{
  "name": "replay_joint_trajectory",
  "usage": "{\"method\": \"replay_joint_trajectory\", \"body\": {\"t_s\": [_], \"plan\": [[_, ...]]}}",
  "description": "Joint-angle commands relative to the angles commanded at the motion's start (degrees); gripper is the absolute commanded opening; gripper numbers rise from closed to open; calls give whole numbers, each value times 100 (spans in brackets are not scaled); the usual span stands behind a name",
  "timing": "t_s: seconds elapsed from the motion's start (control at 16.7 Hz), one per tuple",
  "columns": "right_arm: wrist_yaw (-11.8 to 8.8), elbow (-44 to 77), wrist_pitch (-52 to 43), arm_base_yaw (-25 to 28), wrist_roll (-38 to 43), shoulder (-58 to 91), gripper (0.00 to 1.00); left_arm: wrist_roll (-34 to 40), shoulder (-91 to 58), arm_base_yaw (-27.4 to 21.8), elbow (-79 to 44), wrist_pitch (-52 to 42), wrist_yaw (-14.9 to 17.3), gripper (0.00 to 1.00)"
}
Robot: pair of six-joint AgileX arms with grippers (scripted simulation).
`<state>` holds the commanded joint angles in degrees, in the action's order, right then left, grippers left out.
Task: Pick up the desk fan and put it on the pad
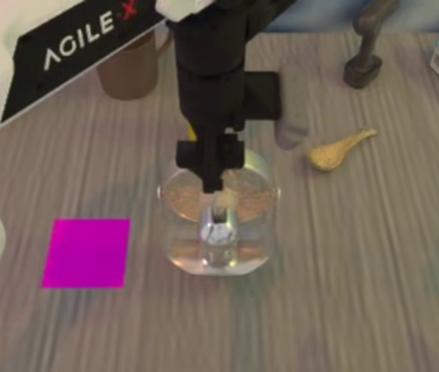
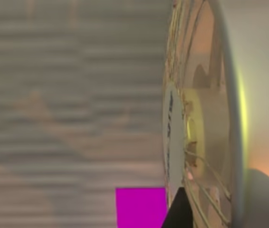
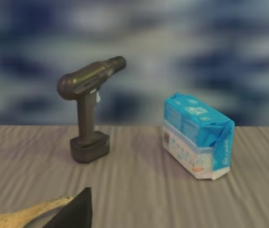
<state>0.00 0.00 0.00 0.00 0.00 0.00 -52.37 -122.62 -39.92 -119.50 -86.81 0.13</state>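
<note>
My left gripper (image 1: 217, 203) stands over the desk fan (image 1: 217, 225) near the table's middle, its dark fingers reaching down at the top of the fan's grille. Whether they are clenched on the rim I cannot tell. The left wrist view shows the fan edge-on, filling the right part of the frame at very close range, with one dark fingertip (image 2: 179, 211) against it. The pad (image 1: 87, 252) lies flat on the table to the left of the fan, apart from it and uncovered. Beyond the fan, a brown mug (image 1: 128, 70) stands at the far left edge, partly under my arm. A wooden spoon (image 1: 337, 151) lies to the right. A drill (image 3: 88, 111) and a blue packet (image 3: 198, 142) stand at the far right. My right gripper does not show in the top view.
</note>
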Motion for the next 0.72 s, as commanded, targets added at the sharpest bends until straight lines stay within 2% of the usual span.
{"method": "replay_joint_trajectory", "body": {"t_s": [0.42, 0.6, 0.72], "plan": [[0, 0, 0, 0, 0, 0, 100, 53, 20, -15, -65, -93, -15, 0], [0, 0, 0, 0, 0, 0, 100, 572, 55, 31, 68, -230, -106, 0], [0, 0, 0, 0, 0, 0, 100, 1216, 113, 99, 212, -356, -200, 0]]}}
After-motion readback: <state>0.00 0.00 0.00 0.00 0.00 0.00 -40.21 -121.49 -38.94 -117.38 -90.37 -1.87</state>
